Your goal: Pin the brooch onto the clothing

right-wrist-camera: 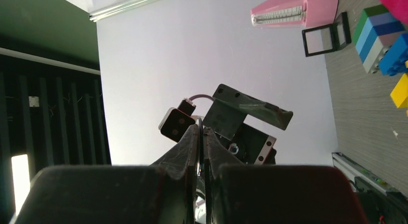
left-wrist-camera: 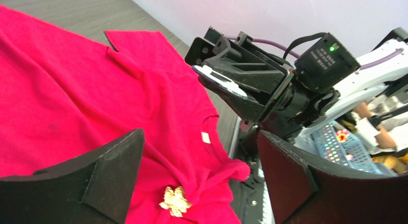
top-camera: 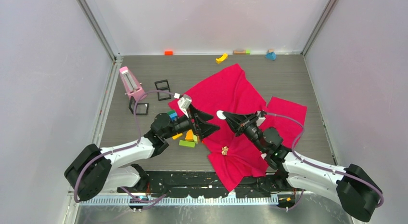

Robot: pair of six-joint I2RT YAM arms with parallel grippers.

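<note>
- The brooch (top-camera: 224, 150), a small pale-gold flower shape, lies on the crumpled near part of the red T-shirt (top-camera: 231, 89), close to the collar. From my screens I cannot tell whether its pin goes through the cloth.
- In the left wrist view the brooch (left-wrist-camera: 175, 201) sits well away from the white neck label (left-wrist-camera: 206, 137), and nothing touches it.
- The T-shirt is spread across the middle of the grey desk (top-camera: 288, 79), with one sleeve lying out toward the right side.
- My left gripper (top-camera: 214, 124) hovers over the shirt with its jaws spread wide and nothing between them. Its black fingers (left-wrist-camera: 96, 180) frame the collar area in its own camera.
- My right gripper (top-camera: 225, 115) faces the left one, tip toward tip and near it. Its jaws are pressed together, as the right wrist view (right-wrist-camera: 201, 130) shows. A white patch sits at its tip, and I cannot tell whether anything is pinched there.
- Both grippers are beyond the brooch, farther from the arm bases, and apart from it.
- Green, orange and blue toy blocks (top-camera: 187, 143) cluster under the left arm at the shirt's left edge.
- A pink pyramid-shaped object (top-camera: 131, 82) and three black square frames (top-camera: 162, 84) stand on the desk's far left.
- More blocks (top-camera: 221, 58) line the back wall.
</note>
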